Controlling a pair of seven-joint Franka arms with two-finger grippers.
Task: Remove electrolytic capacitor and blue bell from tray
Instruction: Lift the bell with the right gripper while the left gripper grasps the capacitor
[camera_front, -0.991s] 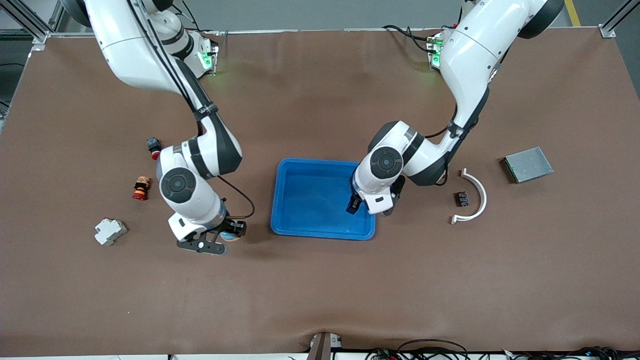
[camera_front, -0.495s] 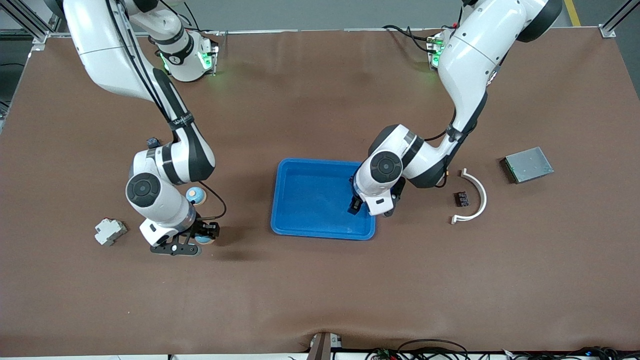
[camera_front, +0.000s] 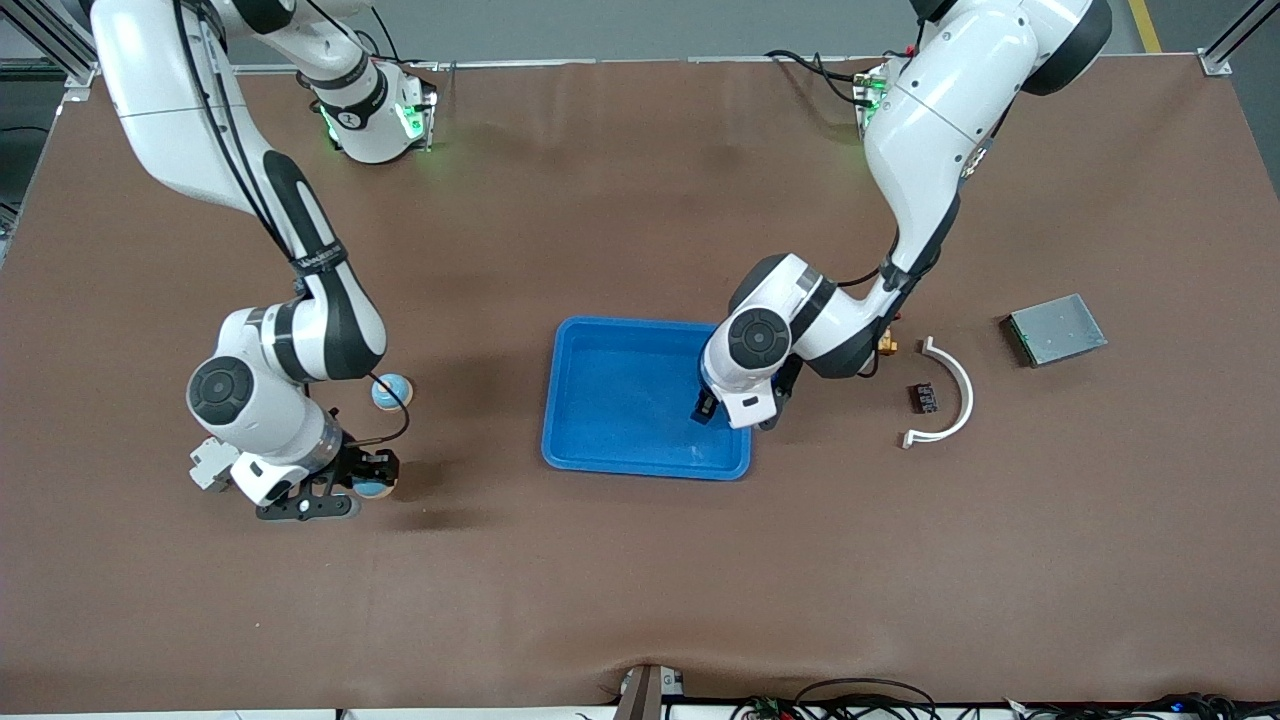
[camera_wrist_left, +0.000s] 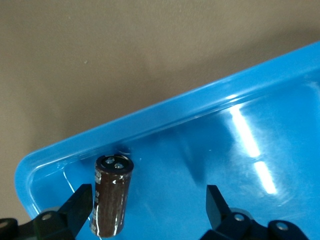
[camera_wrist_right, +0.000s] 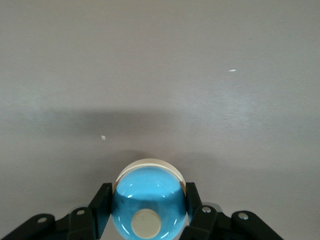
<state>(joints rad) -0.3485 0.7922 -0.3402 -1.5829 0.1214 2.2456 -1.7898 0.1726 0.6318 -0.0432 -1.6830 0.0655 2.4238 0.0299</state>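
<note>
Gripping blue bell (camera_wrist_right: 149, 202), right pincer (camera_wrist_right: 145, 207) clamped

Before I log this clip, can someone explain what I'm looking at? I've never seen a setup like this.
Two white robot arms work at a brown table. The wide picture looks down from across the table; the other two come from cameras on each arm's wrist. The left claw is open over the blue tray, with a dark capacitor standing in the tray's corner between its fingers. The right claw is shut on a blue bell above bare table. A second blue bell, a white curved piece and a grey metal box lie around.
</note>
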